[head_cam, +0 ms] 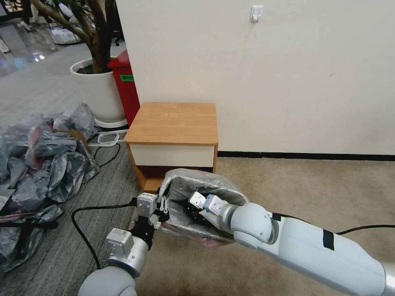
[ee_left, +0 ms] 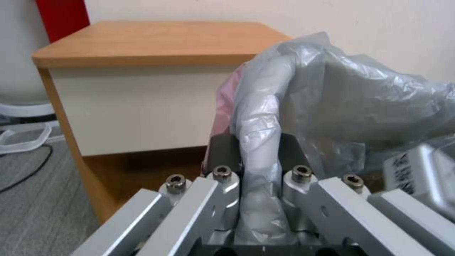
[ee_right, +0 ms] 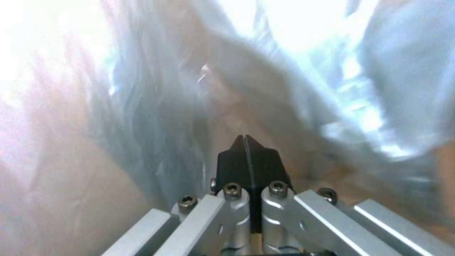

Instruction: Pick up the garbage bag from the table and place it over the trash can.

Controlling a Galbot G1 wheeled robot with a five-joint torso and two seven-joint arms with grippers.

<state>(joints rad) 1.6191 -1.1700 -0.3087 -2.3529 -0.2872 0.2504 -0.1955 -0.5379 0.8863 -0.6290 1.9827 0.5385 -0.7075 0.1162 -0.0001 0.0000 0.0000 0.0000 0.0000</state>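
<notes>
The garbage bag [head_cam: 205, 183], thin grey plastic with a pink edge, is draped over a box shape on the floor right in front of the table [head_cam: 173, 123]. The trash can is hidden under the plastic; its rolled rim bulges through the bag [ee_left: 265, 106]. My left gripper [head_cam: 164, 204] [ee_left: 258, 145] is shut on the bag where it wraps that rim, one finger on each side. My right gripper [head_cam: 192, 210] reaches down into the bag's opening. In the right wrist view its black fingertips [ee_right: 245, 142] are pressed together, with plastic all around them.
A big heap of grey and red bags [head_cam: 37, 164] lies on the floor to the left. A black cable [head_cam: 82, 230] curls beside my left arm. Behind the table stand a red bin [head_cam: 125, 88] and a white plant pot [head_cam: 96, 92]. The wall [head_cam: 267, 74] runs close behind.
</notes>
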